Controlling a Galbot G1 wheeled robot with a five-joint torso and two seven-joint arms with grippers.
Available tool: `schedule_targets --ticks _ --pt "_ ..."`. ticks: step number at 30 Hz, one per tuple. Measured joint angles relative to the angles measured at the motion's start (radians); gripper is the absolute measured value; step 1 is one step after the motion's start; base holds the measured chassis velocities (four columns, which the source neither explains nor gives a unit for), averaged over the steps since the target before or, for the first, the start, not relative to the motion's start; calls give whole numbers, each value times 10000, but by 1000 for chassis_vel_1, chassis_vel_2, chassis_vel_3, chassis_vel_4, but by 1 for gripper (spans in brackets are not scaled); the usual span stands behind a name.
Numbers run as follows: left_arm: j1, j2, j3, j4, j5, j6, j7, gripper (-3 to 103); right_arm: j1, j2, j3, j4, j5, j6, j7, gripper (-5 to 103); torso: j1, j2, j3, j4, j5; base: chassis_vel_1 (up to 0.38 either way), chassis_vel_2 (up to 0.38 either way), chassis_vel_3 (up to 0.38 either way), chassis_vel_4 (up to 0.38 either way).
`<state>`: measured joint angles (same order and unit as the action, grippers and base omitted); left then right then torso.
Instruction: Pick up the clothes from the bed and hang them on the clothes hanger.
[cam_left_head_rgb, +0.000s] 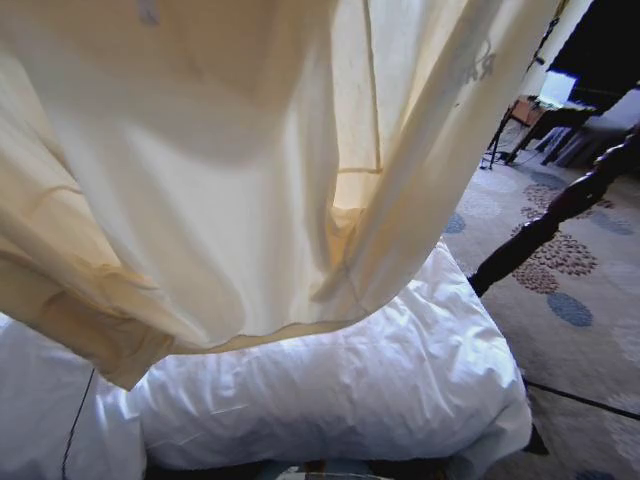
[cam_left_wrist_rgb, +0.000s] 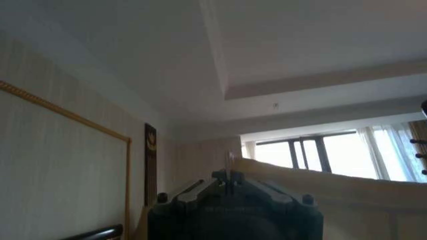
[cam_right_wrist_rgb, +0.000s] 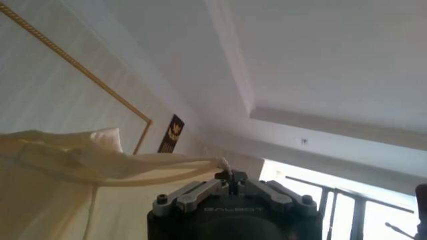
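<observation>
head view has the clothes hanging across the upper and left parts of the frame, lifted clear above the bed: a thin, soft, cream-yellow garment, light glowing through a slit in its middle, with a folded, seamed hem running along its lower edge and a doubled cuff-like corner sagging at lower left. under it lies the white duvet, puffy and finely creased, bulging toward the lower right of the frame. a dark turned post of the bed slants up at right, over a pale carpet with round floral patches. in the left wrist view the left gripper sits at bottom centre, its dark fingers pressed together on a thin edge of the cream cloth, which stretches away to the right of the frame as a taut band. in the right wrist view the right gripper is at bottom centre, likewise clenched on a pinch of the fabric, which runs off to the left of the frame in soft draped folds. behind both are a pale wall with gold trim and a bright window.
</observation>
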<state>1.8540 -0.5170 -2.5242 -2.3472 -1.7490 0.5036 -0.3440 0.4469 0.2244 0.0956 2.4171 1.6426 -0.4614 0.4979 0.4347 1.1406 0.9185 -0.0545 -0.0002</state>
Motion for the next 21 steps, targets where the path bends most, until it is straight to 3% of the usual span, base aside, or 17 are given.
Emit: schedule_targets --ticks 6,16,18,19,21 --pt "-144 -135 99 -58 109 -58 74 1 108 -277 83 68 248 53 -17 0 1 -1 1 2 -3 0 0 0 0" --pt "165 -374 -964 -250 -508 6 113 1 951 -916 296 232 1609 58 -27 0 1 0 0 7 -3 0 0 0 0" --pt "-105 -315 -580 -361 -580 71 120 1 474 -1567 962 361 2102 56 -36 0 -1 0 -1 8 2 0 0 0 0" --pt "-105 -315 -580 -361 -580 71 120 1 474 -1567 962 361 2102 56 -36 0 -1 0 -1 8 2 0 0 0 0" --pt "-676 -63 345 -478 -488 147 100 1 296 -2217 1206 497 2357 55 -29 0 -3 1 -2 -6 -1 0 0 0 0"
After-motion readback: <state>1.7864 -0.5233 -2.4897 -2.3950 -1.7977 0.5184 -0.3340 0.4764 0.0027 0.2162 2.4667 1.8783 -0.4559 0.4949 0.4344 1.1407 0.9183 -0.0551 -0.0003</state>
